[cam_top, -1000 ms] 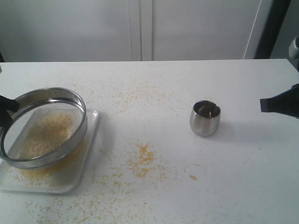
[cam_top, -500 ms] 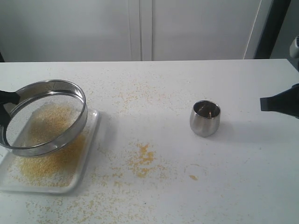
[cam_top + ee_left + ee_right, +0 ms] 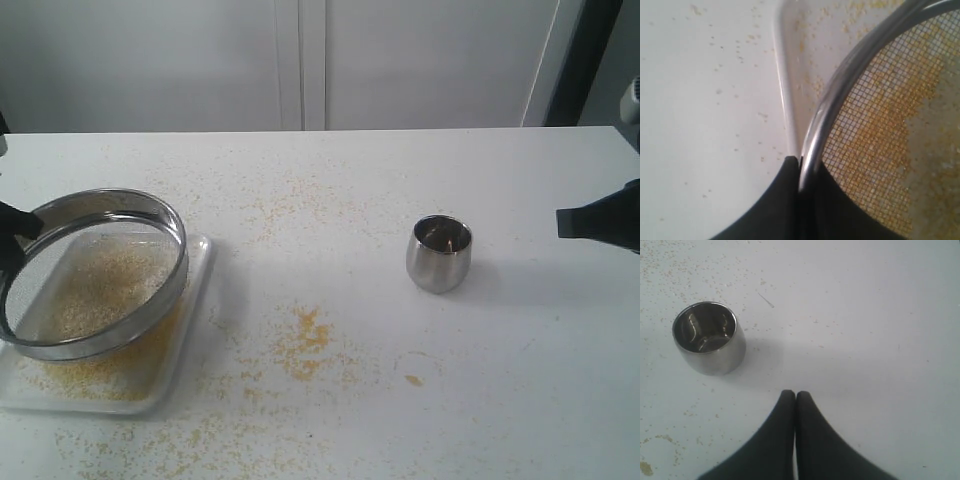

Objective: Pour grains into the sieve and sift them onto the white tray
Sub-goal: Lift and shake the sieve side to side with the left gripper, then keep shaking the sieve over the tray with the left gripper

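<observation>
The sieve point(image 3: 150, 215), a wide steel ring with grey mesh, hangs tilted over the white tray point(image 3: 200, 290) at the left. My left gripper point(image 3: 15, 228) is shut on the sieve's rim point(image 3: 825, 115). Yellowish grains point(image 3: 100, 290) lie inside the mesh and on the tray beneath it. In the left wrist view the grains point(image 3: 880, 150) show through the mesh next to the tray's rim point(image 3: 782, 85). My right gripper point(image 3: 562, 222) hovers shut and empty at the right edge, its fingers point(image 3: 795, 396) pressed together.
A small steel cup point(image 3: 438, 253) stands upright and empty on the white table, also in the right wrist view as the cup point(image 3: 709, 337). Spilled grains point(image 3: 305, 335) are scattered across the table between tray and cup.
The sieve rocked up and back down over the tray, tilting and settling again. The right gripper and cup have not moved.
</observation>
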Controlling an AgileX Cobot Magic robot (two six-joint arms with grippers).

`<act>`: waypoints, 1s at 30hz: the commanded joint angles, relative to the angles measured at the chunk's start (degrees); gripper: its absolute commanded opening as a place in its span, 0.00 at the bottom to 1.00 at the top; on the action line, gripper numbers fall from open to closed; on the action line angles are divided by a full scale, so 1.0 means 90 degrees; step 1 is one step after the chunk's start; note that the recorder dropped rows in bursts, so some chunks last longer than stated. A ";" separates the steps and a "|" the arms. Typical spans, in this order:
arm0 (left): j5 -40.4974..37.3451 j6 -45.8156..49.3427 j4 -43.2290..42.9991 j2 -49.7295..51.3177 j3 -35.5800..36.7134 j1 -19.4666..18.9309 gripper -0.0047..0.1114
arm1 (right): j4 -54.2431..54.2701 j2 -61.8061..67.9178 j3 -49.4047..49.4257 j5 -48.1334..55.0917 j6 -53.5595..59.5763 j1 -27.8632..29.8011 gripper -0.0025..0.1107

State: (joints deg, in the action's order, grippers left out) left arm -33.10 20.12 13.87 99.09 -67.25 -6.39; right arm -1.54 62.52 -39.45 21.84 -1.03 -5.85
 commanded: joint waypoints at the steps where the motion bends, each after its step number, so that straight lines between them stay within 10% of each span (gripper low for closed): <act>1: 0.0234 -0.1917 0.0236 -0.0112 -0.0032 -0.0107 0.04 | -0.0005 -0.0041 0.0026 -0.0089 -0.0029 0.0029 0.02; 7: -0.0115 0.0753 0.0218 -0.0112 -0.0032 0.0001 0.04 | -0.0005 -0.0041 0.0026 -0.0089 -0.0029 0.0029 0.02; 13: 0.0381 -0.1660 0.0260 -0.0112 -0.0032 -0.0039 0.04 | -0.0005 -0.0041 0.0026 -0.0089 -0.0029 0.0029 0.02; 18: 0.0230 0.0419 0.0189 -0.0121 -0.0032 0.0181 0.04 | -0.0005 -0.0041 0.0026 -0.0089 -0.0029 0.0029 0.02; 22: 0.0666 -0.1607 0.0215 -0.0121 -0.0032 0.0028 0.04 | -0.0005 -0.0041 0.0026 -0.0089 -0.0029 0.0029 0.02; 26: 0.0149 0.1145 0.0215 -0.0121 -0.0032 0.0153 0.04 | -0.0005 -0.0041 0.0026 -0.0089 -0.0029 0.0029 0.02; 30: 0.0867 -0.1624 0.0263 -0.0121 -0.0032 -0.0035 0.04 | -0.0005 -0.0041 0.0026 -0.0089 -0.0029 0.0029 0.02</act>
State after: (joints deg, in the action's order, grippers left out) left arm -28.69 16.19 13.74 99.09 -67.23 -5.90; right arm -1.54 62.52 -39.45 21.73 -1.03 -5.85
